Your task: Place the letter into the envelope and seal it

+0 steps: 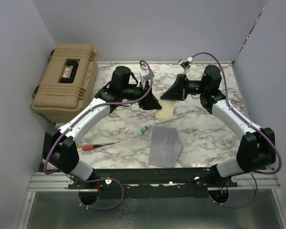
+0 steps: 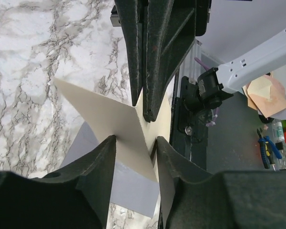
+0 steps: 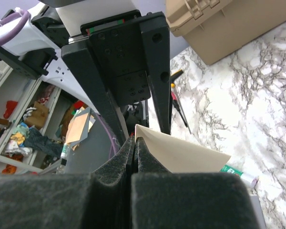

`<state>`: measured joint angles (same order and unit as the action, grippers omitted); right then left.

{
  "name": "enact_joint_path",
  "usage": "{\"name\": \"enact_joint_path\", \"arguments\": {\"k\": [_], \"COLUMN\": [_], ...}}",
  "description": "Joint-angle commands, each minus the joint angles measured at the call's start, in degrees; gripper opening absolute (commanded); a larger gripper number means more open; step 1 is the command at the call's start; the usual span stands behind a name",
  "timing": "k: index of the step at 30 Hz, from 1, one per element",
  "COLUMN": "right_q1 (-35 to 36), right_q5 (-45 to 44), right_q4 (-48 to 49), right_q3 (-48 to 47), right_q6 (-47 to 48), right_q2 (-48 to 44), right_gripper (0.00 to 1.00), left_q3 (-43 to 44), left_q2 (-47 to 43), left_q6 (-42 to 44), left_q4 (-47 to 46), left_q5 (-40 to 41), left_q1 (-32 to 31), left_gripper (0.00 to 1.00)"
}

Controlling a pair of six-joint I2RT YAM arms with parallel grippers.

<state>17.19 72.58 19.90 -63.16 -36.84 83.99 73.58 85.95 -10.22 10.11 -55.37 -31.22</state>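
Observation:
The peach-tan letter (image 1: 165, 111) is held at the back middle of the marble table, up in the air. My right gripper (image 1: 167, 97) is shut on one edge; in the right wrist view its fingers (image 3: 135, 141) pinch the letter (image 3: 181, 153). My left gripper (image 1: 154, 103) faces it from the left. In the left wrist view its jaws (image 2: 133, 143) stand apart with the letter (image 2: 109, 117) passing between them. The grey-lilac envelope (image 1: 165, 145) lies flat nearer the front, also visible under the letter in the left wrist view (image 2: 124, 183).
A tan hard case (image 1: 65, 81) stands at the back left. A red-handled screwdriver (image 1: 97, 145) lies front left. A small green-and-white object (image 1: 143, 130) lies left of the envelope. Lilac walls enclose the table on three sides.

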Motion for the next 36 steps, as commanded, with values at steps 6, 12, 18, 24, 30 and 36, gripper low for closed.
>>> {"name": "enact_joint_path", "arguments": {"k": [6, 12, 18, 24, 30, 36], "right_q1": [0.39, 0.38, 0.37, 0.21, -0.31, -0.37], "right_q5": [-4.85, -8.33, -14.12, -26.81, -38.37, -26.45], "right_q4": [13.02, 11.56, 3.14, -4.38, 0.41, 8.99], "right_q3": [2.74, 3.97, 1.73, 2.25, 10.09, 13.5], "right_q6": [-7.04, -4.08, -0.15, 0.34, -3.53, -11.16], "right_q2": [-1.21, -2.01, -2.25, -5.31, -12.03, -9.74], "right_gripper": [0.01, 0.01, 0.06, 0.78, 1.0, 1.0], "left_q3": [1.67, 2.66, 2.71, 2.41, 2.63, 4.14], "left_q2": [0.9, 1.41, 0.94, 1.02, 1.18, 0.58], "left_q6": [-2.59, -4.64, -4.29, -6.14, -10.06, -13.06], "left_q4": [-1.74, -1.76, -1.62, -1.64, -1.6, -1.78], "left_q5": [3.98, 6.63, 8.2, 9.44, 6.34, 2.32], "left_q1": [-0.24, -0.24, 0.07, 2.06, 3.53, 3.61], "left_gripper": [0.25, 0.0, 0.0, 0.0, 0.0, 0.0]}}
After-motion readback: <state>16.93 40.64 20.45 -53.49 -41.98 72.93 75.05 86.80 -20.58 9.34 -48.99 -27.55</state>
